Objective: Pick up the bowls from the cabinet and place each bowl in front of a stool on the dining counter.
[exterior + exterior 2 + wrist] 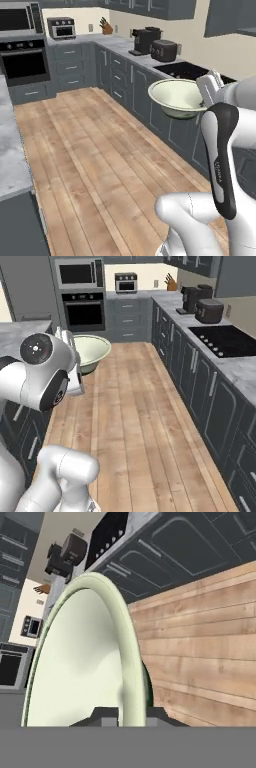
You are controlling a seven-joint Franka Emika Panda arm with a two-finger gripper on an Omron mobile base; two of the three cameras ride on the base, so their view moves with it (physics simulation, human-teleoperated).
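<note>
The pincer (127,714) was clenched on the rim of the cream-green bowl (176,96), carried in the air above the wood floor (95,160), between the wall bench (235,368) and the marble dining bench (20,336). For a sound transfer, the bowl was best kept level, swung slowly toward the dining bench, and lowered flat well inside its edge before release.
</note>
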